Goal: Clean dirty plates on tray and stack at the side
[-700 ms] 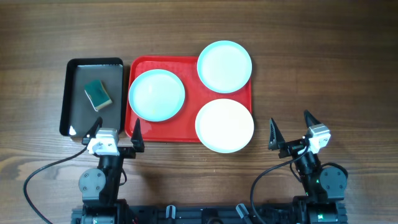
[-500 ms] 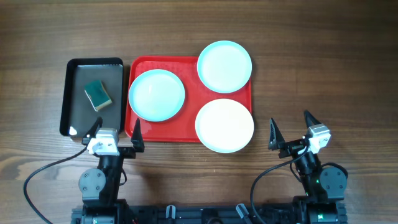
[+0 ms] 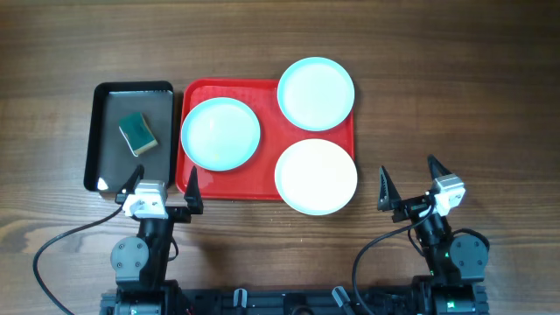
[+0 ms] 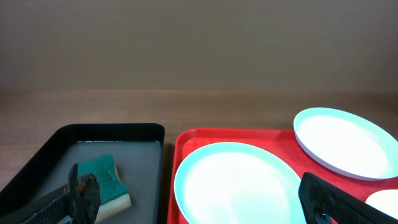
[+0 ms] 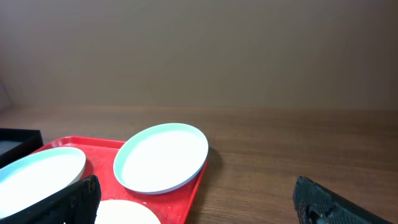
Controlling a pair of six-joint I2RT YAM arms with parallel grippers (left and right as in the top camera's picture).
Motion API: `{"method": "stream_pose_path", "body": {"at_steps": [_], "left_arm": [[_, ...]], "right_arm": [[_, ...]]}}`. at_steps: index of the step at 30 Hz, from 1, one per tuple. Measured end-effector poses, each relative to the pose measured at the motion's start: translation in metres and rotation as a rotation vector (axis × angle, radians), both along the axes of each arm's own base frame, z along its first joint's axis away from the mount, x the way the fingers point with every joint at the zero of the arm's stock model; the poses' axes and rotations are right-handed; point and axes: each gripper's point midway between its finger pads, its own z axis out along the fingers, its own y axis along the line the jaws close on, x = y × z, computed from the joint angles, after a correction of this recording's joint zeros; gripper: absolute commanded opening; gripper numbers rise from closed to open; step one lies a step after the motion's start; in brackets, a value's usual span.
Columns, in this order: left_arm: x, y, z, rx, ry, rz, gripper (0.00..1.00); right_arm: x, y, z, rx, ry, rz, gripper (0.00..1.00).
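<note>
1. Taking 12 o'clock as away from the robot, the left gripper (image 3: 164, 182) hangs at the 7 o'clock corner of the tray (image 3: 254, 185). Its jaws are spread wide and hold nothing. The right gripper (image 3: 409, 179) hangs over the bare table (image 3: 455, 105) off the tray's 5 o'clock corner, jaws likewise released and empty.
2. The near plate (image 3: 316, 175) sits at the tray's 5 o'clock end, and its rim overhangs the tray's near edge. It looks stiff, glossy and probably light, so it is likely to be slippery under the fingers. The overhanging rim at 6 o'clock seems the best hold, since a finger can pass beneath it there.
3. The left plate (image 3: 220, 133) lies wholly on the tray at 9 o'clock, flat and close to the tray's low rim. That leaves little gap for getting under its edge, and it may slide when pinched. I cannot make out any dirt on any of the plates.
4. The sponge (image 3: 137, 132) lies in the black tray (image 3: 131, 86), which stands just beside the red tray at its 9 o'clock side. The sponge looks soft and easy to pinch.
5. The far plate (image 3: 316, 93) overhangs the tray's far edge at 1 o'clock and seems to ride on that rim, so it may rock.
6. Bare wood spreads at 3 o'clock and 12 o'clock of the tray, so a stack has room at 3 o'clock.
</note>
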Motion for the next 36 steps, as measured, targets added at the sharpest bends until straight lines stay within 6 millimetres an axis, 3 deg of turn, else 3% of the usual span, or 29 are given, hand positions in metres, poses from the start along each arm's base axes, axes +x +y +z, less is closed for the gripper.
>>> {"method": "stream_pose_path", "body": {"at_steps": [36], "left_arm": [[-0.0003, -0.0039, 0.0015, -0.01, -0.004, -0.022, 1.0]], "right_arm": [[0.0017, -0.0076, 0.0034, 0.055, -0.002, -0.045, 1.0]]}}
